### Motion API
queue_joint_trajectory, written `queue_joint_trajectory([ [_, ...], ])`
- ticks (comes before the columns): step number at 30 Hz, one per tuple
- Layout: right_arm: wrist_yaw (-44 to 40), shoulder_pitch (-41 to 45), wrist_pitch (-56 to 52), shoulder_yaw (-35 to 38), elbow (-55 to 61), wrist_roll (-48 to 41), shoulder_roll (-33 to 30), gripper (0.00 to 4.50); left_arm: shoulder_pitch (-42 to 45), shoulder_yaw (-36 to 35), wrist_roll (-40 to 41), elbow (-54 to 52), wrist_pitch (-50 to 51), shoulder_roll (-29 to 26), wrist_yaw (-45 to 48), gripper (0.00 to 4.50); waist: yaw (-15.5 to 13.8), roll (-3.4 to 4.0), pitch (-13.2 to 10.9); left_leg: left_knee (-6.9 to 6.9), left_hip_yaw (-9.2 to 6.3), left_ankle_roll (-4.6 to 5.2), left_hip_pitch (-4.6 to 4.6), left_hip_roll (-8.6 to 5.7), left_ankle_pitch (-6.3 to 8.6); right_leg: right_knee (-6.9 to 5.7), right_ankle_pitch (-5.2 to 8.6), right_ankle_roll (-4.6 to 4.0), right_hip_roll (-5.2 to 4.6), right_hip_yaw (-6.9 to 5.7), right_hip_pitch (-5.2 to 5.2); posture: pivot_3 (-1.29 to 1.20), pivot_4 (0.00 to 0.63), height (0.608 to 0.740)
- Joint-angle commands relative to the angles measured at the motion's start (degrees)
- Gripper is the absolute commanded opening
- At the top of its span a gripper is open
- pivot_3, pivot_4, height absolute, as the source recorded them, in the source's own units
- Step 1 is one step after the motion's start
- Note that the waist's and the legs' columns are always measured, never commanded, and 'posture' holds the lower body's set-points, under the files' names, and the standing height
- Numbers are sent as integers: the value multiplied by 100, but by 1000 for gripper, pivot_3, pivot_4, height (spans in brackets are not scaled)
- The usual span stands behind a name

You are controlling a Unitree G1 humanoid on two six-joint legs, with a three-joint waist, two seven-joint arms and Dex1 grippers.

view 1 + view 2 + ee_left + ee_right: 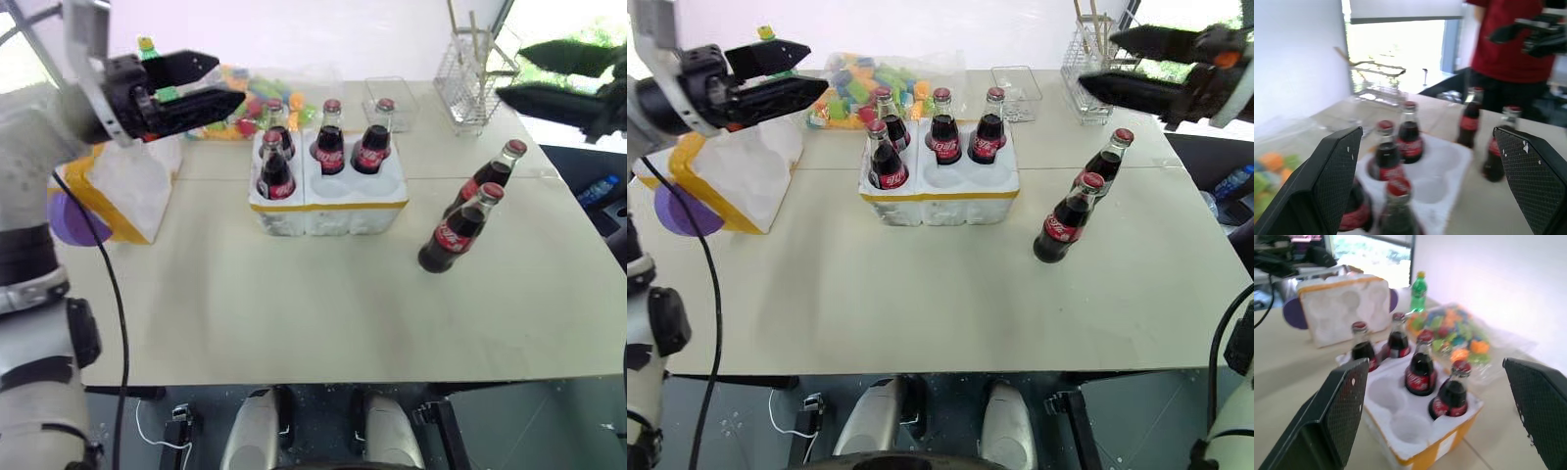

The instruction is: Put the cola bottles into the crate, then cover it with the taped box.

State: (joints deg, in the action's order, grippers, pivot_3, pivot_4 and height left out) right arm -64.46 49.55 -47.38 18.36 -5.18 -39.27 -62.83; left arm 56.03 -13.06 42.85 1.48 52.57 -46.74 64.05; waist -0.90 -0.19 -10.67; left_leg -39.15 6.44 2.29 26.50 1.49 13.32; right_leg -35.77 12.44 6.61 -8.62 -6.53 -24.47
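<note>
Two cola bottles [1070,220] loose on the table [921,304], standing close together, waiting. Beyond, crate [939,201] with four seated, two near wells free. Taped box [725,181] parked aside for covering. Left gripper [774,78] and right gripper [1136,69] raised, jaws apart, empty.

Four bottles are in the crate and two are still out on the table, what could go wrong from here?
The two loose cola bottles stand close together, so grabbing one may topple the other. The crate has two free wells at its near side; a bottle coming in could clip the bottles already seated. The taped box lies on its side.
</note>
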Motion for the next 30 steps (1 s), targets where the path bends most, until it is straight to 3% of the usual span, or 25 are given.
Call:
queue_joint_trajectory([
  [1,-97,-698,-140,904,556,-355,-186,4500,-203,236,337,-530,116,-156,532,4470,11,2,0,0,3,0,0,0,0,-1,0,0,-1,2,-2,0,150,736],
  [5,157,-1422,-1012,2226,986,-1135,-190,4500,-585,620,300,-901,-28,-147,816,4470,16,11,-3,1,8,-1,-2,0,-2,-15,0,0,-1,5,-10,0,150,736],
  [8,-26,-2581,-1680,3363,1562,-1471,-123,4500,-750,939,193,-1076,-181,-20,852,4470,-20,3,1,2,3,-5,-4,3,-4,-15,1,-1,6,1,-4,0,150,736],
  [12,241,-4023,-1628,3961,2378,-1300,372,4500,-814,1196,106,-1082,-356,187,834,4470,1,0,3,-3,-4,7,-10,1,3,-8,0,0,0,2,8,0,150,736],
  [14,504,-4591,-1248,3892,2743,-969,709,4500,-804,1273,91,-1055,-365,280,795,4470,6,1,3,-5,-8,29,-13,2,16,-8,0,0,1,2,10,0,150,736],
  [17,1431,-5238,-308,3226,3224,-91,1662,4500,-891,1374,-36,-1074,-546,398,734,4470,10,3,5,-3,-11,29,-13,2,16,-11,1,-1,3,3,8,0,150,736],
  [22,2593,-5439,529,2245,3606,547,2887,4500,-952,1377,-92,-1090,-593,477,608,4470,26,11,5,-1,-8,-3,-11,0,-3,-14,1,0,3,6,0,0,150,736],
  [25,3072,-5447,929,1726,3468,889,3372,4500,-988,1357,-115,-1150,-591,522,502,4470,15,12,6,0,-10,-3,-11,0,-3,-14,3,0,4,6,0,0,150,736],
  [30,3320,-5304,1248,1349,3133,963,3533,4500,-1016,1283,-36,-1244,-514,525,357,4470,14,12,5,-1,-11,-1,-9,-3,-2,-11,3,0,3,6,3,0,150,736],
])
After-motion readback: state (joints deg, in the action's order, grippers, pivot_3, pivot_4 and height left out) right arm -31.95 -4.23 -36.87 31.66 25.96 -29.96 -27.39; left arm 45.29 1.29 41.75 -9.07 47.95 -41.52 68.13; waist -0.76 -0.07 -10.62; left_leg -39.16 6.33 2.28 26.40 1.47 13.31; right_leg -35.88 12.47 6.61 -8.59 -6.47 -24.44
